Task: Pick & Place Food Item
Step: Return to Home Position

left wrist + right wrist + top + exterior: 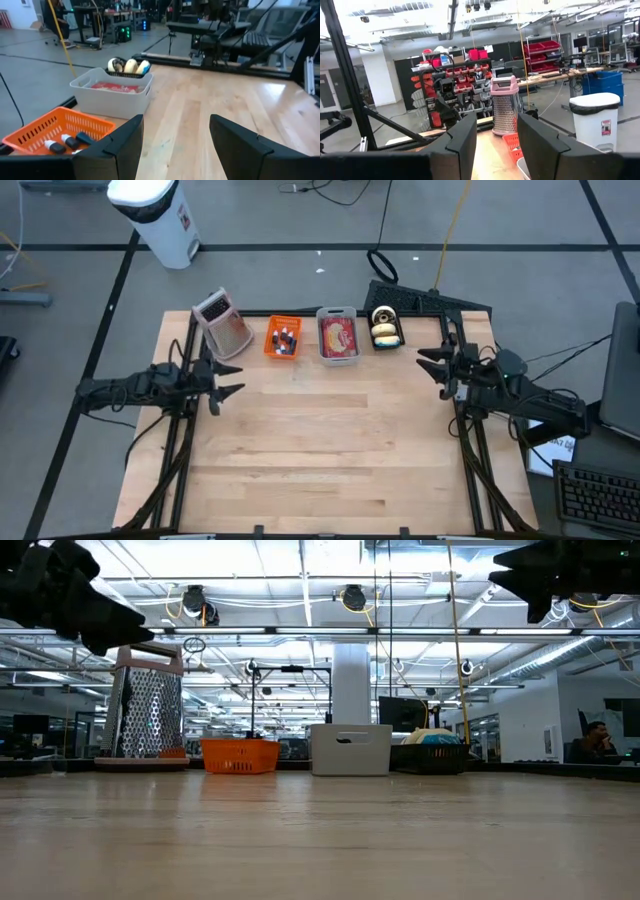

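Observation:
Along the table's far edge stand a metal grater [225, 325], an orange basket [283, 338] with small dark and white items, a white bin [338, 336] with a red food pack [116, 87] lying in it, and a black basket [386, 328] with pale round food items [129, 66]. My left gripper [236, 378] hovers open at the table's left edge, level, with nothing between its fingers [175, 145]. My right gripper [430, 370] hovers open at the right edge, also with nothing in it [495, 140]. Both hang well above the tabletop in the low view.
The wooden tabletop [320, 450] lies bare across its middle and near half. A white waste bin [160, 215] stands on the floor beyond the far left corner. A keyboard [600, 495] and cables lie off the table's right side.

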Controlling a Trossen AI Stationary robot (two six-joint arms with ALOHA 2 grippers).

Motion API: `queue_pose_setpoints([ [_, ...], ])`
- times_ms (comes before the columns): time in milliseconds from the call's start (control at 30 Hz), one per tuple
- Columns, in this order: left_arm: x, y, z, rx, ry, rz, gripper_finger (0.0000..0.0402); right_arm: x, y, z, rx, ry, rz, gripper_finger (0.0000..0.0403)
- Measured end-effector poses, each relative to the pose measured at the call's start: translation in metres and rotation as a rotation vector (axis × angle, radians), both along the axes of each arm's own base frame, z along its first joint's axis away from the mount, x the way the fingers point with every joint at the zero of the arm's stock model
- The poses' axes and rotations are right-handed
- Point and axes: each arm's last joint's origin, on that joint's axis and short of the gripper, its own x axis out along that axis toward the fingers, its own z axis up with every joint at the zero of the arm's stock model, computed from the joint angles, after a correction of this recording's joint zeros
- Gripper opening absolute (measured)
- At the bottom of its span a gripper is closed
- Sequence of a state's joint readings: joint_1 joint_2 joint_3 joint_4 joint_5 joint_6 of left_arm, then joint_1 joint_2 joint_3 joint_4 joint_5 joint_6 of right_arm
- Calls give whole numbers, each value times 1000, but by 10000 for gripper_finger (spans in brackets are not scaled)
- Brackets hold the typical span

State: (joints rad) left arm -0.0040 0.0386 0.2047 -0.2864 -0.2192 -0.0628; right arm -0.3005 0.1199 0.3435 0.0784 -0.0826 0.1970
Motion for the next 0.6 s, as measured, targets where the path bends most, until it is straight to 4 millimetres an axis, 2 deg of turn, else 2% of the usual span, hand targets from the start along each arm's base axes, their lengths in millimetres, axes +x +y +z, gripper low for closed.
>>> queue_pose_setpoints([
  [167,-3,0,-1,3,-15,-13,230,-3,2,-4,-30,-32,23,130],
  [600,-2,-2,-1,-8,-34,-52,230,5,-1,-50,-29,1,21,130],
])
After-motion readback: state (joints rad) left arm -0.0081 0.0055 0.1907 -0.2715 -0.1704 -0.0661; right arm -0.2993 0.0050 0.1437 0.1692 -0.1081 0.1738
